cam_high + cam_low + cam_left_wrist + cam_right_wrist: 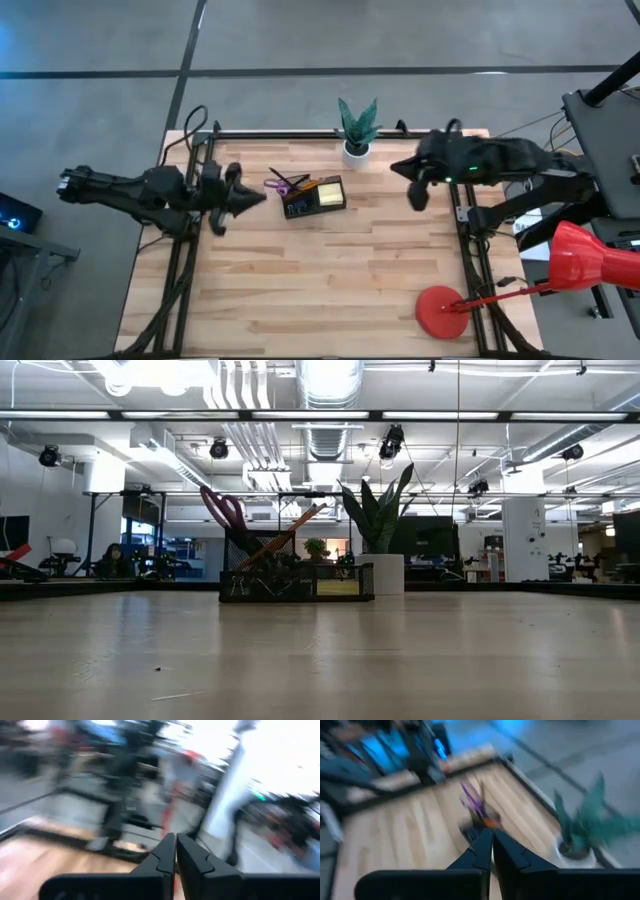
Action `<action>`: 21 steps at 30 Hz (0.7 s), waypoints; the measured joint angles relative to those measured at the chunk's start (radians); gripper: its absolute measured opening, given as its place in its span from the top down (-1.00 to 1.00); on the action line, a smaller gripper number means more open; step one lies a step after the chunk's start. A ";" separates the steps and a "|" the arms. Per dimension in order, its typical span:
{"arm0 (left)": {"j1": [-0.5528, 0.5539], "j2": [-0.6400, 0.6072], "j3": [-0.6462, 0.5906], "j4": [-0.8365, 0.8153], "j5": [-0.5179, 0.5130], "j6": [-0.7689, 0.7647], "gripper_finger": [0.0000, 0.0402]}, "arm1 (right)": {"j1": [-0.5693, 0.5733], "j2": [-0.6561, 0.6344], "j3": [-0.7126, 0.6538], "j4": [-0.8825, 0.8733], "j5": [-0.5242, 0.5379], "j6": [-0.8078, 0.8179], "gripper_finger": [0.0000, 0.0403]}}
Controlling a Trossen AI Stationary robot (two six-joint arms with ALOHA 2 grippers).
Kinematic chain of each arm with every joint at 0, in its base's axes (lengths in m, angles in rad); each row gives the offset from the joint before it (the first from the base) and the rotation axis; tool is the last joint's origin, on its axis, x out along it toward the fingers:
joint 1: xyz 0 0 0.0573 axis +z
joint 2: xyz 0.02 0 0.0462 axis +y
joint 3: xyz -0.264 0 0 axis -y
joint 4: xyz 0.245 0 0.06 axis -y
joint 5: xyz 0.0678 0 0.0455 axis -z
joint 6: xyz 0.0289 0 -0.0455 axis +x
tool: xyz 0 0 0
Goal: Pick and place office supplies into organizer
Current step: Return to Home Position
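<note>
Near the table's back edge, the small black compartmented organizer (pixel 316 198) was found holding purple-handled scissors (pixel 281 183), an orange pencil (pixel 287 535) and a yellow sticky pad (pixel 328 192). No loose supplies were seen. Left gripper (pixel 256 197) and right gripper (pixel 417 199) were closed, empty, flanking it. Sorting was judged complete.

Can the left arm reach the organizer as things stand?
Probably yes. The left tool, shut, hangs just beside the organizer with only bare table between; the scissors sticking out toward it might crowd an approach.
</note>
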 joint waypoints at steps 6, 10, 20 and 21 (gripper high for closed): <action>0.044 0.041 -0.042 -0.031 0.113 0.055 1.00 | 0.051 -0.122 -0.188 0.198 -0.099 -0.038 0.96; 0.060 0.010 -0.189 0.150 0.199 0.047 1.00 | 0.049 -0.181 -0.358 0.337 -0.210 -0.005 0.96; 0.082 -0.329 -0.485 0.227 0.201 0.056 1.00 | 0.045 -0.340 -0.707 0.495 -0.136 0.099 0.96; 0.089 -0.376 -0.512 0.212 0.191 0.055 1.00 | 0.045 -0.358 -0.735 0.526 -0.135 0.098 0.96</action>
